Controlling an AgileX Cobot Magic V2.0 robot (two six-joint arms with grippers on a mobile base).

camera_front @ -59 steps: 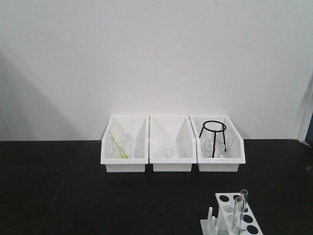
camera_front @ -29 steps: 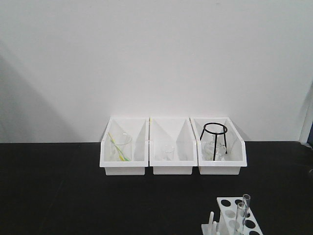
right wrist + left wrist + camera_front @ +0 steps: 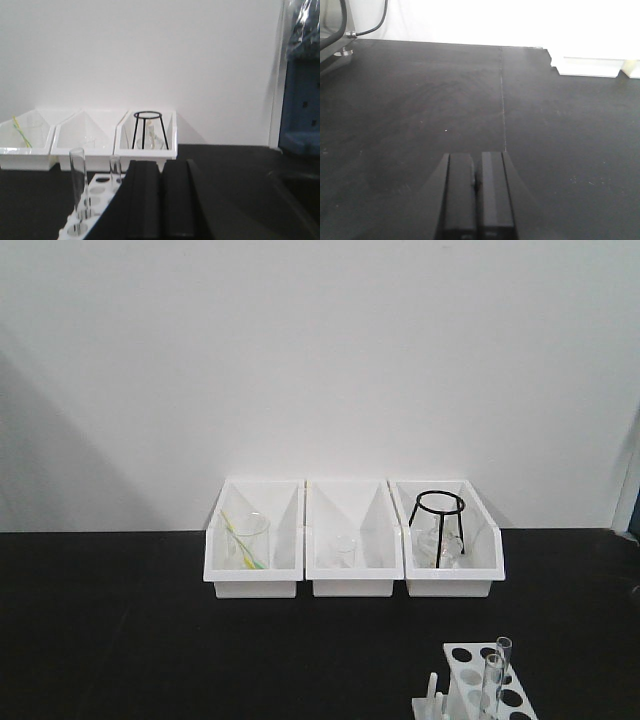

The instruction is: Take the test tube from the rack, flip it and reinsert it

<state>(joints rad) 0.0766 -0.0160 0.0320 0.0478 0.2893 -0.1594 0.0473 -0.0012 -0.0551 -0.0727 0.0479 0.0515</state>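
Two test tubes stand upright in holes of the white rack [image 3: 434,705] at the lower right of the front view: a nearer test tube [image 3: 492,685] and a farther test tube [image 3: 503,660] just behind it. We judge that the rack keeps them vertical and apart so that either can be drawn straight up; which one is to be flipped we cannot tell, and neither is lifted yet. Three white storage bins [image 3: 352,583] line the wall side of the black bench [image 3: 120,640], well apart from the rack. They hold a beaker [image 3: 250,538], a small beaker [image 3: 345,548] and a black tripod stand [image 3: 440,520]. No gripper appears here.

Left wrist view: the left gripper [image 3: 476,200] has its jaws pressed together on nothing, above bare bench; we take it as parked away from the work.

Right wrist view: the right gripper [image 3: 161,200] is likewise closed and empty. It sits still short of the rack [image 3: 67,231] and touches neither the nearer test tube [image 3: 77,185] nor the farther test tube [image 3: 115,172]. It must part before any grasp.
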